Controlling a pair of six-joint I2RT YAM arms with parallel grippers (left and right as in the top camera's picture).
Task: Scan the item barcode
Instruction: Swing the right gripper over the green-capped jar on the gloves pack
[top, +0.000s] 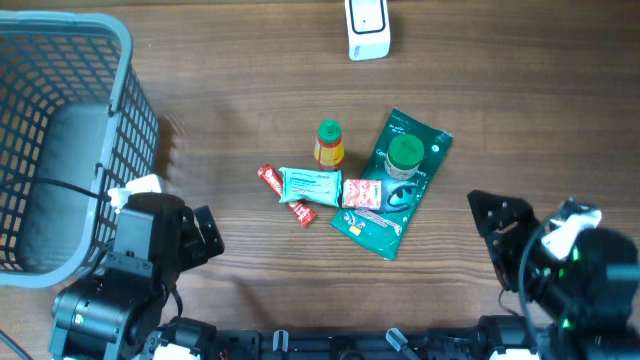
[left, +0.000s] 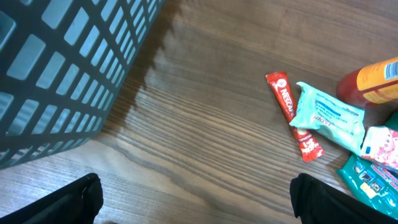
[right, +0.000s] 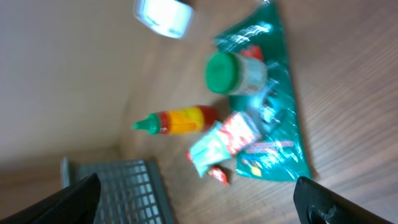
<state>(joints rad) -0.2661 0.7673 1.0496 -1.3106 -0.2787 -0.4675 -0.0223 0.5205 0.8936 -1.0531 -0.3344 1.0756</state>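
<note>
The left end effector (top: 203, 236) and right end effector (top: 497, 238) both stand wide open at the tabletop's (top: 250, 80) near side, open wood separating them from the packets (top: 310, 185), with the basket (top: 125, 40) at the left edge.

1. Evenly, softly lit from above in the overhead view; sharp throughout
2. Shadowed faintly on the brown wooden table (left: 205, 143) just right of the grey plastic lattice basket (left: 56, 68)
3. Blurred all over in the right wrist view, with glare streaking the shiny green foil pouch (right: 289, 124)

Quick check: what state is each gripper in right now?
Left gripper: open, holding nothing.
Right gripper: open, holding nothing.
</note>
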